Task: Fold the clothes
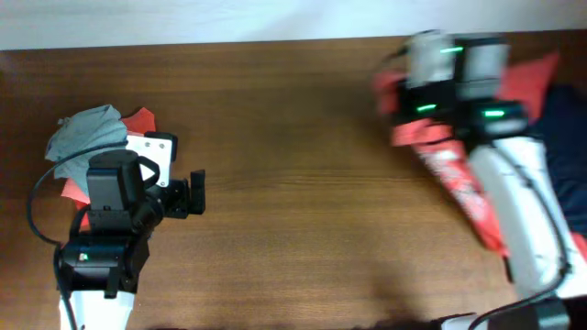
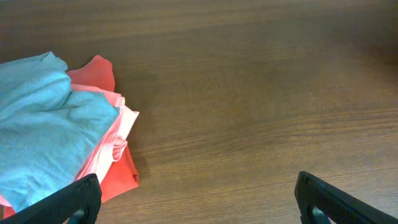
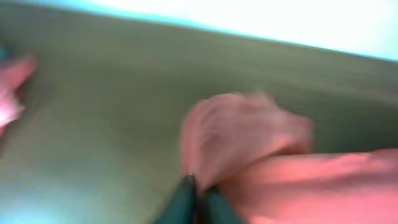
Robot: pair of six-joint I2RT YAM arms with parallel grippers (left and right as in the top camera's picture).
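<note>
**Asker:** From overhead, which step are you working on?

**Robot:** I am judging this as the start of the fold, picking up and spreading out. The orange-red T-shirt (image 1: 438,151) is hanging from my right gripper at the right side of the table (image 1: 293,183), partly under my right arm. A navy garment (image 1: 561,128) is sitting beside it at the right edge. My right gripper is blurred here, at the upper right. My left gripper (image 1: 189,194) is hanging wide open with nothing in it, just beside a small heap topped by a grey garment (image 1: 87,133).

**Asker:** What is the left wrist camera showing?

**Robot:** The grey garment is lying on a salmon garment (image 2: 115,134) with a red layer under both. My open fingers are framing mostly bare wood at the edge of the heap.

**Asker:** And the right wrist?

**Robot:** It is blurred, but my right gripper (image 3: 199,190) is looking nearly closed, with its tips pinching a fold of the T-shirt.

**Asker:** What is the next move asking for?

**Robot:** I am thinking the shirt needs dragging onto the open middle and laying flat, probably with my left gripper taking a second corner.

**Asker:** Any writing?

**Robot:** Pale lettering (image 1: 461,180) is showing on the shirt, but it is too smeared to read.
</note>
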